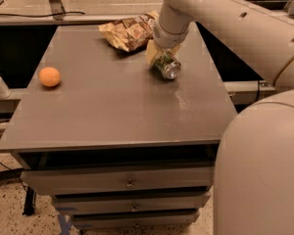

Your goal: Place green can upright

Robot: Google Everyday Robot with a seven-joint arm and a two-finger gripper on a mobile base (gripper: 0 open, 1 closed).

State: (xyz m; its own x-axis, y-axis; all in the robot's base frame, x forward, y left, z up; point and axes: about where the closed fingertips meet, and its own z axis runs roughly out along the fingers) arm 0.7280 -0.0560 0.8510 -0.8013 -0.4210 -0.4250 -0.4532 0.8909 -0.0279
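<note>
The green can (166, 66) is at the back right of the grey table (112, 111). It is tipped over, with its silver end facing the camera. My gripper (161, 57) comes down from the white arm right over the can. Its pale yellow fingers (151, 51) sit around the can's body and are shut on it. The can's far end is hidden under the gripper.
A crumpled chip bag (130, 31) lies just behind and to the left of the can. An orange (49, 76) sits at the table's left side. The table's right edge is close to the can. Drawers are below the front edge. My white body fills the lower right.
</note>
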